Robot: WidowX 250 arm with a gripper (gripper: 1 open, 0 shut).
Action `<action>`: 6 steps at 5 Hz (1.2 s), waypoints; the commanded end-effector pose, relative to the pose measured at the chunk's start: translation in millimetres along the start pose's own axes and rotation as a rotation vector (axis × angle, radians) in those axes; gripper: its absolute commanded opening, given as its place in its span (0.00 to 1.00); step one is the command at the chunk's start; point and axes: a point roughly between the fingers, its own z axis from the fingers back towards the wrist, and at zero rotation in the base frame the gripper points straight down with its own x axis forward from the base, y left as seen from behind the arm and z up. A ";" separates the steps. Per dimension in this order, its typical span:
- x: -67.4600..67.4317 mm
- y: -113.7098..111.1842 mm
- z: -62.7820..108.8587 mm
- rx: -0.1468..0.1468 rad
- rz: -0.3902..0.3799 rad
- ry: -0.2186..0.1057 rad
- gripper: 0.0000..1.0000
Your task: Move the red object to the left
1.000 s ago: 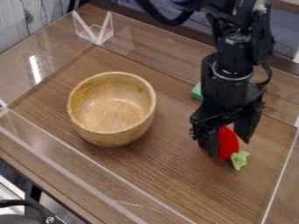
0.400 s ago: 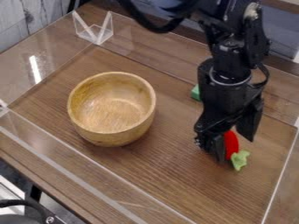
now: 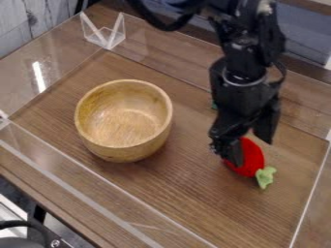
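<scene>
The red object (image 3: 245, 156) is a small red toy fruit with a green leafy tip at its lower right. It lies on the wooden table to the right of the bowl. My gripper (image 3: 243, 139) hangs straight down just above it, black fingers apart and open, with their tips at the fruit's top edge. The fruit's upper part is partly hidden behind the fingers. Nothing is lifted.
A wooden bowl (image 3: 127, 145) stands left of centre, about a hand's width from the fruit. Clear acrylic walls (image 3: 39, 68) fence the table top. A small clear stand (image 3: 104, 34) sits at the back left corner.
My gripper has risen a little and drifted left and back. More of the red fruit shows below the fingers now.
</scene>
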 end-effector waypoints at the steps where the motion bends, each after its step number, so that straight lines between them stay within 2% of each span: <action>1: 4.9 -13.7 20.0 -0.070 0.004 -0.001 1.00; 2: 8.9 -14.5 22.7 -0.084 0.047 -0.009 1.00; 4: -24.0 -5.6 28.2 -0.099 0.050 -0.016 1.00; 5: -27.6 -3.5 15.7 -0.086 0.031 -0.023 1.00; 6: -30.0 -2.2 6.1 -0.078 0.061 -0.043 1.00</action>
